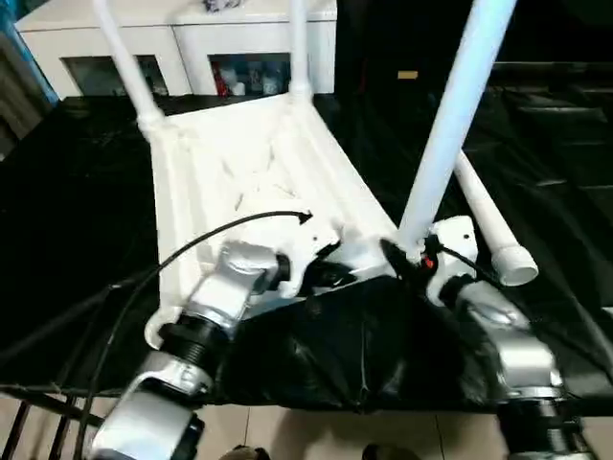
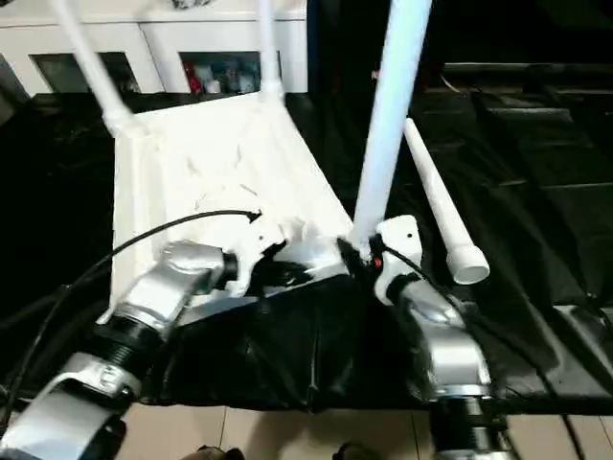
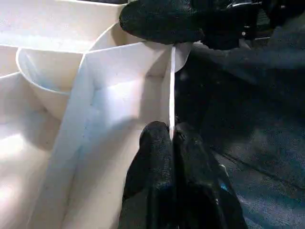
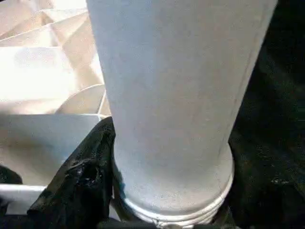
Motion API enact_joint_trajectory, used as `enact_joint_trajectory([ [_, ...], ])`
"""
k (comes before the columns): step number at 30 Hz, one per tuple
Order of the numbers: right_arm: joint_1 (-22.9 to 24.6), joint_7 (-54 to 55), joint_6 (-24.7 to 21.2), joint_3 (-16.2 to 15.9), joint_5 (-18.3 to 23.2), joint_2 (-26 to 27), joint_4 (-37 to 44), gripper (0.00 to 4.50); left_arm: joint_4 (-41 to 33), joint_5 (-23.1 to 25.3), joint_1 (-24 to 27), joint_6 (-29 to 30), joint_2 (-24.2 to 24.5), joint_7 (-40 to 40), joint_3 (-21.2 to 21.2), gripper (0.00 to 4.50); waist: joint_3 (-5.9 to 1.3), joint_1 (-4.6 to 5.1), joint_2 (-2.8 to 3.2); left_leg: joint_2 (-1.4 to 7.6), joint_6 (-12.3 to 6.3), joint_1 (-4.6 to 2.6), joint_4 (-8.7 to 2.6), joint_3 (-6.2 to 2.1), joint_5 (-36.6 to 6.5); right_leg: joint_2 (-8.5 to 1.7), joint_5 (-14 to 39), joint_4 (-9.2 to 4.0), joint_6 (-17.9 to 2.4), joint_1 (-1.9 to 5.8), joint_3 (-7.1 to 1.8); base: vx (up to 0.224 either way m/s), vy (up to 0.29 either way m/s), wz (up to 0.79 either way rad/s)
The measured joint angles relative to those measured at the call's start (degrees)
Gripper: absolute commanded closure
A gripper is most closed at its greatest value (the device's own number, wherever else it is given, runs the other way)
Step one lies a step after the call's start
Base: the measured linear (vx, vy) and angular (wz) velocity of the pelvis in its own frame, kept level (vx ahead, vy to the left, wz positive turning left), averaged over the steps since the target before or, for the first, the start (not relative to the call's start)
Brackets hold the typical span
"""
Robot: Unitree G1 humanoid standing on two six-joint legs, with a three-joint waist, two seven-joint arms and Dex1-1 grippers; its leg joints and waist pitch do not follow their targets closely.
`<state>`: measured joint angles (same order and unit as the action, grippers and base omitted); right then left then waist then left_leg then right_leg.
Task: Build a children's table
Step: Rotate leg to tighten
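Observation:
The white table top [image 1: 249,163] lies upside down on the black cloth, ribbed side up. Two white legs [image 1: 124,62] [image 1: 299,48] stand in its far corners. A third leg [image 1: 455,105] rises steeply from the near right corner, where my right gripper [image 1: 414,251] is opening around its lower end [image 4: 176,95]; one black finger [image 4: 78,176] is at its side. My left gripper [image 3: 170,136] is shut on the thin near rim of the top [image 3: 170,95], just left of that corner. A fourth leg [image 1: 493,225] lies loose on the cloth to the right.
A white cabinet [image 1: 182,38] with glass doors stands behind the work surface. Black cloth [image 1: 67,220] covers the surface on both sides of the table top. Black cables run from my left wrist [image 1: 230,273] toward the near left edge, with tiled floor below it.

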<state>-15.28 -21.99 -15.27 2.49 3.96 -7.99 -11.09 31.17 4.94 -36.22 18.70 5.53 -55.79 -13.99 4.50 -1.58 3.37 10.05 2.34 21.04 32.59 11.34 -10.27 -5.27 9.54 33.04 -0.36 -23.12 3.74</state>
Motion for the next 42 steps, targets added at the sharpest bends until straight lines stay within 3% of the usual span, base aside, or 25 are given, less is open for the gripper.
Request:
enact_joint_trajectory([
  [5,-0.01,0.23,0.89,0.00,0.01,0.54,-0.36,0.65,-0.75,0.46,0.34,0.23,-0.25,0.38,0.00,4.50,0.00,0.00,0.00,-0.03,0.00,0.00,0.00,0.00,0.00,0.00,0.08,-0.05,0.13,0.00,-0.03,0.000,0.000,0.00],
  [9,-0.05,-0.99,1.05,-0.02,0.02,0.36,-0.35,0.60,-0.90,0.46,0.34,0.23,-0.24,0.09,-0.08,4.50,0.00,-0.06,0.00,-0.03,0.00,0.02,-0.04,-0.01,-0.01,0.00,0.04,-0.05,0.06,-0.01,-0.03,0.000,0.000,0.00],
  [17,0.26,-21.33,1.30,-5.44,1.66,-11.44,1.50,0.60,-1.00,-1.57,0.63,-2.91,5.06,-10.33,-1.09,4.50,0.17,-0.46,0.08,0.00,-0.02,0.14,-0.20,-0.03,0.01,0.01,0.07,-0.05,0.10,-0.13,0.08,0.000,0.000,0.00],
  [26,0.62,-37.49,0.29,-9.95,4.77,-19.53,4.48,0.60,-0.97,-2.44,0.74,-5.91,10.15,-20.15,-2.66,4.50,0.25,-1.48,0.10,-0.01,-0.02,0.20,-0.05,-0.02,0.00,-0.02,0.06,-0.02,0.09,-0.12,0.04,0.000,0.000,0.00],
  [31,-0.15,-43.52,-0.52,-11.46,6.04,-21.19,4.98,0.60,-0.95,-3.01,0.84,-6.21,11.69,-24.52,-2.86,4.50,0.26,-1.97,0.07,0.00,-0.02,0.21,-0.04,-0.03,0.00,-0.02,0.06,0.00,0.09,-0.12,0.05,0.000,0.000,0.00],
  [32,-0.17,-44.14,-0.68,-11.59,6.40,-21.30,4.98,0.84,-0.93,-3.01,0.84,-6.22,11.81,-25.02,-2.89,4.50,0.26,-2.08,0.08,0.00,-0.02,0.22,-0.03,-0.02,0.01,-0.02,0.07,0.00,0.09,-0.12,0.05,0.000,0.000,0.00],
  [34,-0.30,-45.12,-1.01,-11.89,6.74,-21.79,4.99,0.84,-0.89,-3.02,0.84,-6.34,12.01,-25.92,-3.17,4.50,0.26,-2.16,0.07,0.00,-0.03,0.24,-0.01,-0.02,0.00,-0.03,0.06,-0.01,0.09,-0.12,0.04,0.000,0.000,0.00],
  [42,-0.60,-47.44,-2.69,-12.06,7.53,-22.70,5.04,1.57,-0.46,-3.05,0.83,-6.95,12.07,-27.82,-3.50,4.50,0.26,-2.53,0.08,0.00,-0.03,0.23,0.01,-0.02,0.01,-0.04,0.06,0.01,0.09,-0.12,0.03,0.000,0.000,0.00],
])
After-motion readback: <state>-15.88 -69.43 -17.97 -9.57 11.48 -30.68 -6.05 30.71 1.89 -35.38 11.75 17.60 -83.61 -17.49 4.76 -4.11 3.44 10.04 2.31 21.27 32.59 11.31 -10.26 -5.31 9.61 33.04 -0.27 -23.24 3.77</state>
